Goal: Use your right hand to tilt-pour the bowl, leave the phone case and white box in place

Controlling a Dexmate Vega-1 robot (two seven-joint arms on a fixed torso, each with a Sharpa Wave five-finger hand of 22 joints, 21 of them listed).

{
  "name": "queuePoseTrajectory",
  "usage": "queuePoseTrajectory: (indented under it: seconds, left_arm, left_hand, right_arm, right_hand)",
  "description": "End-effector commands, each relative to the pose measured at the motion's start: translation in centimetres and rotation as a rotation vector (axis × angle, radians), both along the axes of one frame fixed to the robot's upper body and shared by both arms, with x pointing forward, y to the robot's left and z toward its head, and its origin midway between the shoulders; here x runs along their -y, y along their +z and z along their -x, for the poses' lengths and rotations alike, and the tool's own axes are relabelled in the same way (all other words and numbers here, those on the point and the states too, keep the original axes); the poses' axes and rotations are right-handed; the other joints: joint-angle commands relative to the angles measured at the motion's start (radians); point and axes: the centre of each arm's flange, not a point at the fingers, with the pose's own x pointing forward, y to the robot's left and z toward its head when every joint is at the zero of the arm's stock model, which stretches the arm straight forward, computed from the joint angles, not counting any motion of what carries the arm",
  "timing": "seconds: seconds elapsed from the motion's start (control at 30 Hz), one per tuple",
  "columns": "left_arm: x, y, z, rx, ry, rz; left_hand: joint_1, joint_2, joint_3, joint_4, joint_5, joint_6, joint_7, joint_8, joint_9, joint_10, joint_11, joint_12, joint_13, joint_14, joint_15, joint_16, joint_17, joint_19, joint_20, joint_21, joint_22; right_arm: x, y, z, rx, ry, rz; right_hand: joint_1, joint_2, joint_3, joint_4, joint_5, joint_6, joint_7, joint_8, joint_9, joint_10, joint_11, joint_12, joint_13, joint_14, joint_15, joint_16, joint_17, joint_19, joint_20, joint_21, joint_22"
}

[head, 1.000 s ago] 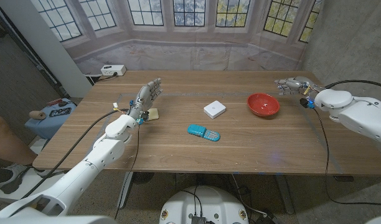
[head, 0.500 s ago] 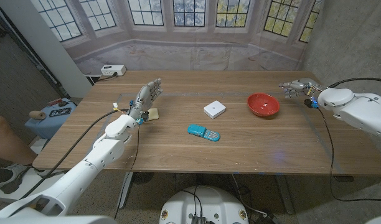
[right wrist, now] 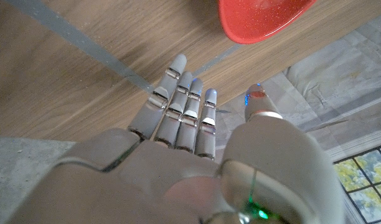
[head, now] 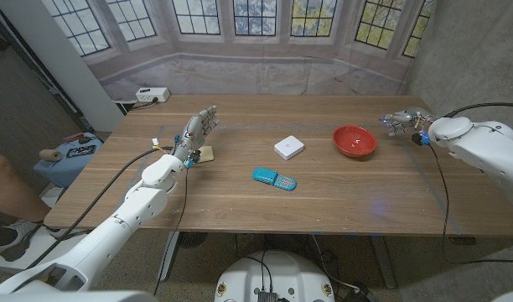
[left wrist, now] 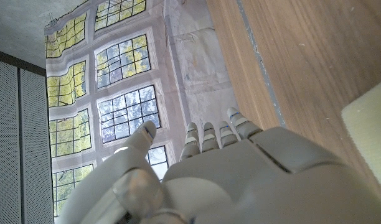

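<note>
1. The head view takes in the whole wooden table [head: 340, 193]: the right hand [head: 401, 120] is just beside the red bowl [head: 354, 140], on its outer side and apart from it.
2. The right wrist view gives what the head view cannot: the fingers [right wrist: 178, 106] are partly bent, side by side, and hold nothing, with the bowl's rim ahead of the fingertips.
3. The bowl looks empty in the head view.
4. The white box [head: 289, 148] and teal phone case [head: 274, 179] lie beyond the bowl from the right hand.
5. The left hand [head: 197, 132] holds nothing, fingers extended, a pale yellow block [head: 206, 153] just beside it.
</note>
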Motion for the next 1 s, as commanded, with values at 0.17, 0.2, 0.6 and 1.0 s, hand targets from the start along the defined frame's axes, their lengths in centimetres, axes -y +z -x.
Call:
queuePoseTrajectory:
  seconds: [0.17, 0.2, 0.6, 1.0]
  left_arm:
    - [0.0, 0.1, -0.1, 0.002, 0.008, 0.012]
    - [0.0, 0.1, -0.1, 0.002, 0.008, 0.012]
    - [0.3, -0.2, 0.2, -0.001, 0.009, 0.013]
    - [0.6, -0.5, 0.6, -0.003, 0.003, 0.02]
  left_hand:
    - [0.01, 0.001, -0.002, -0.009, 0.006, 0.008, 0.004, 0.005, 0.003, 0.003, 0.008, 0.008, 0.0, 0.003, 0.014, 0.003, 0.003, 0.006, 0.002, 0.0, 0.002]
    - [0.01, 0.001, -0.003, -0.009, 0.006, 0.008, 0.005, 0.005, 0.003, 0.003, 0.008, 0.008, 0.0, 0.003, 0.014, 0.003, 0.003, 0.006, 0.002, 0.0, 0.002]
    - [0.012, 0.001, -0.005, -0.013, 0.006, 0.01, 0.004, 0.005, 0.003, 0.006, 0.01, 0.009, 0.0, 0.004, 0.016, 0.004, 0.003, 0.006, 0.003, 0.0, 0.003]
    - [0.013, 0.003, -0.008, -0.016, 0.006, 0.012, 0.005, 0.005, 0.003, 0.007, 0.012, 0.01, 0.0, 0.004, 0.018, 0.004, 0.004, 0.006, 0.003, 0.0, 0.003]
  right_arm:
    - [0.9, 0.2, -1.2, -0.111, -0.044, 0.007]
    - [0.9, 0.2, -1.2, -0.115, -0.045, 0.008]
    - [0.8, 0.1, -1.1, -0.164, -0.042, 0.013]
    - [-0.2, -0.3, -1.1, -0.196, -0.06, 0.025]
  right_hand:
    - [0.011, -0.011, -0.007, 0.001, -0.006, 0.012, 0.006, 0.0, 0.002, 0.02, 0.003, 0.005, -0.003, 0.03, -0.005, 0.006, -0.004, 0.033, 0.001, 0.011, 0.002]
    - [0.013, -0.012, -0.007, 0.001, -0.006, 0.013, 0.009, 0.0, 0.002, 0.022, 0.002, 0.005, -0.003, 0.033, -0.006, 0.006, -0.005, 0.035, 0.001, 0.012, 0.002]
    - [0.019, -0.025, -0.012, 0.001, -0.006, 0.017, 0.017, -0.004, 0.002, 0.039, 0.003, 0.003, -0.006, 0.053, -0.007, 0.01, -0.007, 0.055, 0.002, 0.015, 0.002]
    - [0.034, -0.033, -0.013, 0.004, -0.002, 0.038, 0.016, -0.003, 0.002, 0.072, -0.044, 0.002, -0.01, 0.089, -0.014, 0.018, -0.008, 0.075, -0.013, 0.016, 0.003]
